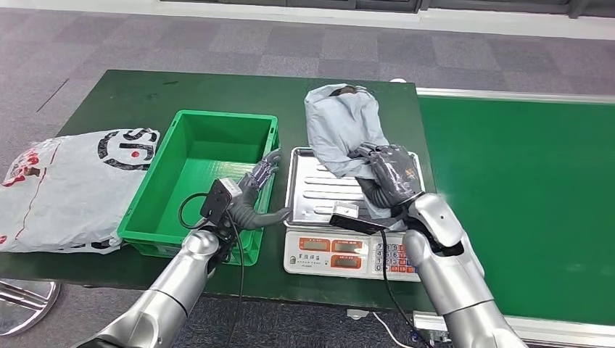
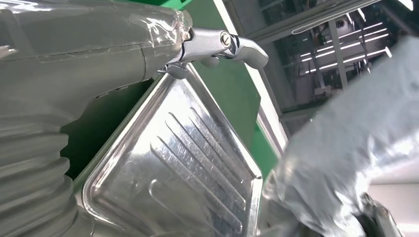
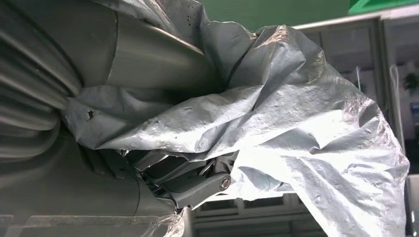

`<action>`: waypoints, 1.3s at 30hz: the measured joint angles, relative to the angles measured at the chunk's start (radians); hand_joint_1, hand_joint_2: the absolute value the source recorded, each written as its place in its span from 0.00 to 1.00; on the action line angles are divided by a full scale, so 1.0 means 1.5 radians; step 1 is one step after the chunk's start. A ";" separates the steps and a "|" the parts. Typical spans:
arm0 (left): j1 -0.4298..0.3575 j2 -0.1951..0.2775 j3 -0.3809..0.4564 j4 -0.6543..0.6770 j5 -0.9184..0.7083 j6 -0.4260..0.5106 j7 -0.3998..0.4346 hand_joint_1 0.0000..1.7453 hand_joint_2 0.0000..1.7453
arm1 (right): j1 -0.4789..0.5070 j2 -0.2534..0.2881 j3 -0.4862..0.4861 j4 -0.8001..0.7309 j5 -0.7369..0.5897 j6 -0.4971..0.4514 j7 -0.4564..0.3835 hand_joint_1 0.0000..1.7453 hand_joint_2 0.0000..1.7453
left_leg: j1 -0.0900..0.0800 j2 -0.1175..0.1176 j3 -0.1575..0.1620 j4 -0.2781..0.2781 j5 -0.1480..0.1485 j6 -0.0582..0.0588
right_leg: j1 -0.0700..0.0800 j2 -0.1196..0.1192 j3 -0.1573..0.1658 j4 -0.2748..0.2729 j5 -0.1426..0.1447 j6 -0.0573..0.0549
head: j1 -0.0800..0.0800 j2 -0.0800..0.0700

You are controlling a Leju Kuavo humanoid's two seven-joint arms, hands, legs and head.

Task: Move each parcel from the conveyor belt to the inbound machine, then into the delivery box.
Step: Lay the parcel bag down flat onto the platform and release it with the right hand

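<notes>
Under the right hand [image 1: 388, 174] lies the steel pan of the scale [image 1: 319, 190], and the grey parcel [image 1: 337, 127] hangs and drapes from that hand's grasp, its far end trailing beyond the pan toward the back of the desk [image 1: 130, 98], its near folds bunched around the fingers. The step in hand looks to be the weighing stage: the parcel is off the conveyor belt [image 1: 522, 181], which runs off to the right of the hand, and is at the scale that appears to serve as the inbound machine. The right wrist view shows the hand's fingers [image 3: 197, 185] closed into the crumpled plastic [image 3: 276, 128], so the hold seems firm. The right arm reaches forward with the hand tilted slightly upward over the pan. The left hand [image 1: 257, 196] hovers just left of the pan, at the near right corner of the green bin [image 1: 199, 145], holding nothing, its fingers loosely spread. The next move probably calls for carrying the parcel leftward, past the left hand, and dropping it inside the bin's walls without its loose tail snagging on the rim.
</notes>
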 joint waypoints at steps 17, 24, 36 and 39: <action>-0.017 -0.006 -0.028 0.033 0.012 0.005 0.000 0.00 1.00 | -0.121 0.043 0.115 0.252 -0.137 0.256 0.006 0.00 1.00 | 0.000 0.000 0.000 0.000 0.000 -0.001 | 0.000 0.000 -0.001 0.000 0.000 0.000 | 0.000 0.000; -0.017 -0.006 -0.029 0.040 0.017 0.022 0.000 0.00 1.00 | -0.147 0.052 0.161 0.315 -0.203 0.249 -0.011 0.00 1.00 | 0.000 0.000 0.000 0.000 0.000 -0.001 | 0.000 0.000 -0.001 0.000 0.000 0.000 | 0.000 0.000; -0.017 -0.002 -0.029 0.042 0.021 0.025 0.000 0.00 1.00 | -0.151 0.051 0.166 0.320 -0.290 0.242 -0.066 0.00 1.00 | 0.000 0.000 0.000 0.000 0.000 -0.001 | 0.000 0.000 -0.001 0.000 0.000 0.000 | 0.000 0.000; -0.017 -0.002 -0.029 0.042 0.021 0.025 0.000 0.00 1.00 | -0.151 0.051 0.166 0.320 -0.290 0.242 -0.066 0.00 1.00 | 0.000 0.000 0.000 0.000 0.000 -0.001 | 0.000 0.000 -0.001 0.000 0.000 0.000 | 0.000 0.000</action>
